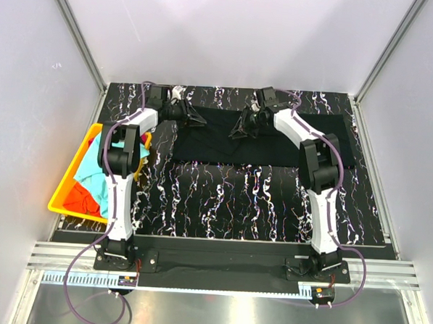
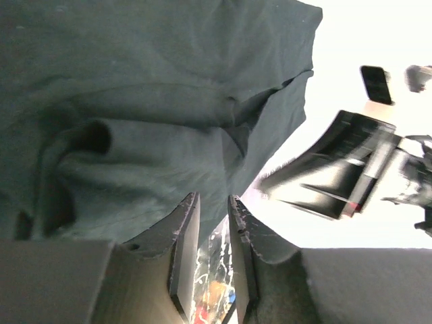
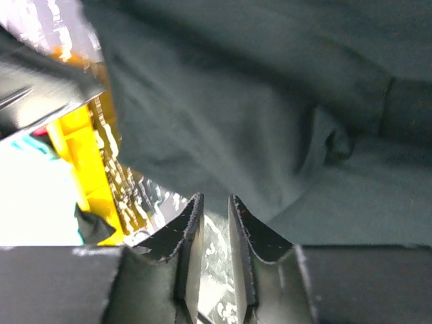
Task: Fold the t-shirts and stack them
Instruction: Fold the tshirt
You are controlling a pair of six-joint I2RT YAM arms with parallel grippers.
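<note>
The large black t-shirt (image 1: pixel 275 147) lies spread across the far half of the table. My left gripper (image 1: pixel 200 121) is at its far left edge and my right gripper (image 1: pixel 236 130) is over its far middle. In the left wrist view the jaws (image 2: pixel 212 197) stand a narrow gap apart with nothing between them, and rumpled black cloth (image 2: pixel 148 101) lies just beyond the tips. In the right wrist view the jaws (image 3: pixel 214 198) are likewise narrowly open and empty at the cloth's (image 3: pixel 236 101) edge. A turquoise shirt (image 1: pixel 93 163) and an orange-red shirt (image 1: pixel 80 197) lie in the bin.
The yellow plastic bin (image 1: pixel 62 201) stands at the table's left edge; it also shows in the right wrist view (image 3: pixel 88 155). The marbled black table (image 1: pixel 222 198) lies in front of the shirt. The right arm (image 2: pixel 351 169) shows in the left wrist view. White walls enclose the sides.
</note>
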